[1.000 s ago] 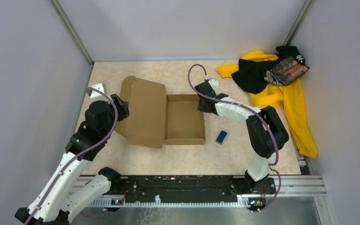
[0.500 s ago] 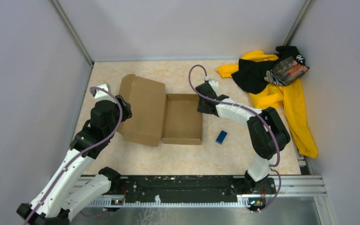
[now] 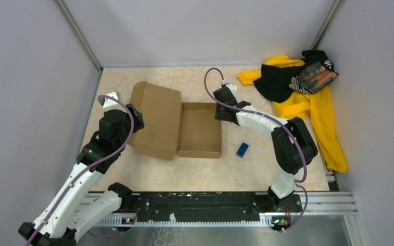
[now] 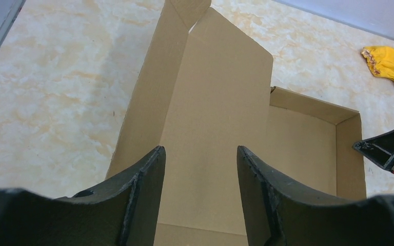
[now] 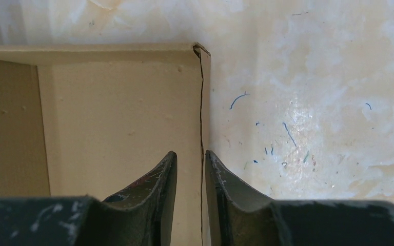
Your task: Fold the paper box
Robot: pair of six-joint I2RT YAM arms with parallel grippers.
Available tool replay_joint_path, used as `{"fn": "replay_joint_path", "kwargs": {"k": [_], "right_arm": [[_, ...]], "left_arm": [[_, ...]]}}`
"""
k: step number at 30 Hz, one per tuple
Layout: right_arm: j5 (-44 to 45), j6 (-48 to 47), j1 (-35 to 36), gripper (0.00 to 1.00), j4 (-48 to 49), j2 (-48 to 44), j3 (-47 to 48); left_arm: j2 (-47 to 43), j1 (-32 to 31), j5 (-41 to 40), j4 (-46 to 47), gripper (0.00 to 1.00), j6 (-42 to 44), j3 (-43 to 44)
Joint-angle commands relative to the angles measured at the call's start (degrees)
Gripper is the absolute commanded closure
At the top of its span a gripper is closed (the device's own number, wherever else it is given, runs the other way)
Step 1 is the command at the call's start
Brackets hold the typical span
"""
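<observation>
Two pincers, both let go: left pincer (image 4: 200, 151) gapes wide over the box (image 3: 177, 128) lid (image 4: 215, 102), right pincer (image 5: 190, 154) sits slightly parted astride its right wall (image 5: 201, 102), not squeezing. Box lies mid-surface (image 3: 195, 171), open. Wrist views crop most of it, and from above both tips are hard to see.

Paper box (image 3: 160, 123): plain brown, unprinted, inside and out. Table (image 3: 195, 171): cream with pale orange marbling. I note short blue flecks on it right of the box. Block (image 3: 242, 149), right: blue. Cloth pile (image 3: 313, 102), far right: yellow and black. My fingers (image 4: 143, 195): black, scuffed pale. My cables (image 3: 205, 84): purple.
</observation>
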Motion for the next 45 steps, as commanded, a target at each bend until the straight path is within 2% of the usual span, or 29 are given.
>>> {"fn": "replay_joint_path", "kwargs": {"k": [1, 6, 9, 16, 20, 25, 35, 37, 41, 45], "right_arm": [[-0.14, -1.23, 0.57, 0.73, 1.50, -1.63, 2.11], [-0.32, -1.70, 0.58, 0.73, 1.48, -1.37, 2.08], [-0.50, -1.99, 0.49, 0.73, 1.61, -1.25, 1.83], [-0.94, -2.54, 0.32, 0.73, 1.98, -1.41, 1.21], [-1.53, -2.89, 0.10, 0.73, 2.54, -1.41, 1.10], [-2.20, -3.16, 0.14, 0.73, 3.05, -1.18, 1.07], [-3.22, -4.04, -0.09, 0.73, 4.25, -0.57, 0.51], [-3.38, -4.24, -0.19, 0.73, 4.33, -0.43, 0.45], [-3.46, -4.67, -0.38, 0.73, 4.54, -0.69, 0.28], [-3.77, -4.85, -0.41, 0.73, 4.56, -1.50, 0.36]], "left_arm": [[-0.67, 0.23, -2.59, 1.85, 0.39, -0.41, -0.85], [0.89, 0.26, -6.16, 4.03, 0.21, -0.80, -2.25], [3.18, 0.71, -7.86, 4.94, 0.13, -1.00, -2.57], [5.99, 7.29, -5.08, 8.07, 0.10, 1.10, -2.61], [7.72, 14.33, 0.99, 9.67, 0.10, 1.72, -3.22], [12.63, 21.30, 14.86, 13.19, 0.10, 1.22, -4.06], [21.42, 26.35, 33.77, 19.14, 0.11, 2.85, -3.30], [22.25, 26.61, 35.17, 19.69, 0.15, 2.74, -3.47], [22.66, 26.68, 35.25, 19.55, 0.50, 2.79, -3.21], [23.34, 26.66, 35.13, 17.92, 0.69, 3.76, -1.71]]}}
